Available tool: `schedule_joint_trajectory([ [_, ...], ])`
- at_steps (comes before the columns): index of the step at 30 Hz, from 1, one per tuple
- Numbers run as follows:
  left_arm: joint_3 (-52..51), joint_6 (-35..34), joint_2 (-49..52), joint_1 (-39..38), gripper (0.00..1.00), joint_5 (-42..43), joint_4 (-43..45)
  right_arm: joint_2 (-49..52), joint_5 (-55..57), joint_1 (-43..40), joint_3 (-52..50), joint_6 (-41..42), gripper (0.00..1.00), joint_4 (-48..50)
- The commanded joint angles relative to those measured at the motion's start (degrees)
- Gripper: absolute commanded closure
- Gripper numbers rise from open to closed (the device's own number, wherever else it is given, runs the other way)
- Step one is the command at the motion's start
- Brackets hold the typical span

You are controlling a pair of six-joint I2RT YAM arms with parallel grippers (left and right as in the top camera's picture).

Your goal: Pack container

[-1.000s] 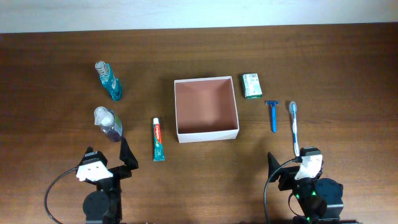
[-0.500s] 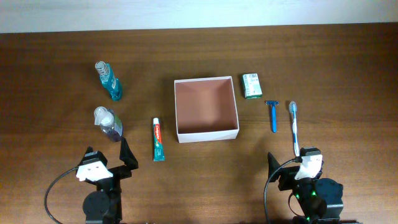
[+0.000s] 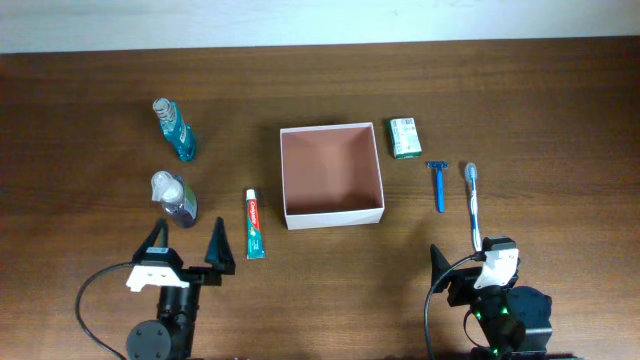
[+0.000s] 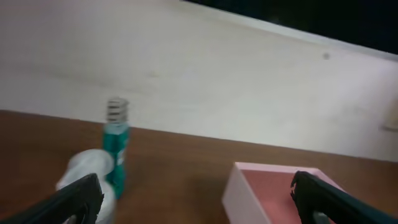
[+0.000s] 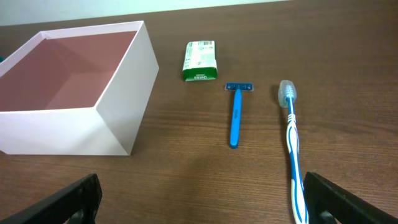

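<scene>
The container (image 3: 332, 213) is a square white-walled box with a reddish-brown inside, at the table's middle, with nothing in it. It also shows in the right wrist view (image 5: 68, 130) and, blurred, in the left wrist view (image 4: 239, 193). My left gripper (image 3: 187, 246) is open and empty at the near left, its fingers on either side of empty table, near the toothpaste tube (image 3: 254, 224). My right gripper (image 3: 468, 263) is open and empty at the near right, just short of the toothbrush (image 3: 472, 205).
A teal bottle (image 3: 174, 130) and a white-capped purple bottle (image 3: 174, 199) stand left of the box. A green-and-white carton (image 3: 404, 137) and a blue razor (image 3: 438, 185) lie right of it. The right wrist view shows the carton (image 5: 200, 60), razor (image 5: 235, 115) and toothbrush (image 5: 292, 143).
My left arm has shifted and turned, so both its spread fingers now point toward the far side. The right arm and all objects have not moved.
</scene>
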Motion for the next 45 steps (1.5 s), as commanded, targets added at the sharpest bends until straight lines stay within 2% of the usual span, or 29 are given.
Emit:
schedule_joint_trajectory([
  [1,5.66,5.01,0.31,0.35,0.01,4.76,-1.22,-0.11,-0.52,0.31,-0.22,0.42,0.01,-0.42],
  [3,10.54,9.60,1.64,0.35,0.01,3.76,-4.83,-0.11,-0.52,0.31,-0.22,0.42,0.01,-0.42],
  [6,20.24,11.34,7.23,0.35,0.01,-0.90,-14.75,-0.11,-0.52,0.31,-0.24,0.42,0.01,-0.42],
  [11,39.41,12.79,26.38,0.35,0.01,-0.17,-30.40,-0.11,-0.52,0.31,-0.24,0.42,0.01,-0.42],
  [15,52.70,12.83,40.76,0.35,0.01,5.79,-36.41,-0.11,-0.52,0.31,-0.22,0.42,0.01,-0.42],
  [18,58.77,14.05,47.34,0.35,0.01,5.95,-39.50,-0.11,-0.52,0.31,-0.22,0.42,0.01,-0.42],
  [22,71.34,14.08,59.43,0.35,0.01,5.40,-52.76,-0.11,-0.52,0.31,-0.22,0.42,0.01,-0.42],
  [26,82.31,14.05,70.99,0.35,0.01,0.44,-64.28,-0.11,-0.52,0.31,-0.22,0.42,0.01,-0.42],
  [32,84.98,13.73,79.06,0.37,0.01,-0.35,-64.67,-0.11,-0.52,0.31,-0.24,0.42,0.01,-0.42],
  [35,84.98,11.34,80.81,1.20,0.01,-0.35,-64.92,-0.11,-0.52,0.31,-0.22,0.42,0.01,-0.42],
  [39,84.96,10.54,82.97,5.14,0.01,-0.35,-65.51,-0.11,-0.52,0.31,-0.24,0.42,0.01,-0.42],
  [43,84.96,5.14,84.94,9.75,0.01,-0.31,-66.20,-0.11,-0.52,0.31,-0.22,0.42,0.01,-0.42],
  [45,84.96,4.57,85.99,11.34,0.00,0.37,-66.99,-0.11,-0.52,0.31,-0.22,0.42,0.01,-0.42],
])
